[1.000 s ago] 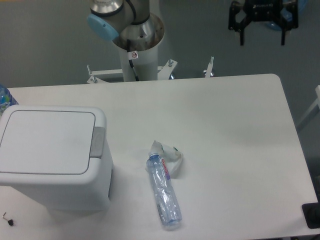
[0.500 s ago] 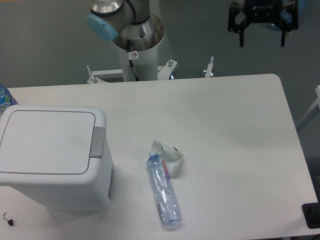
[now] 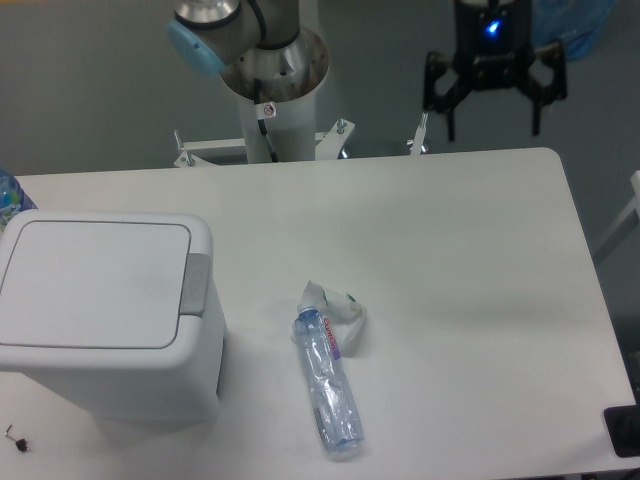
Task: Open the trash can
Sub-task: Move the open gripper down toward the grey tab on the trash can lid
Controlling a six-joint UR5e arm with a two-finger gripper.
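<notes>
Your black two-finger gripper (image 3: 492, 128) hangs at about one o'clock in the frame, beyond the far edge of the white rounded-corner table (image 3: 470, 260), fingers spread wide and pointing down, holding nothing. A blue light glows on its body above the fingers.

The large white boxy plastic trash can (image 3: 105, 315) sits at roughly eight o'clock, at the table's left side, well apart from the gripper. Its flat lid lies closed, with the grey push tab (image 3: 195, 283) on the edge facing three o'clock.

A clear plastic water bottle (image 3: 328, 382) lies on its side near six o'clock, just right of the bin. A crumpled white scrap (image 3: 340, 305) touches its cap end. The arm's grey base column (image 3: 272, 95) stands at twelve o'clock.
</notes>
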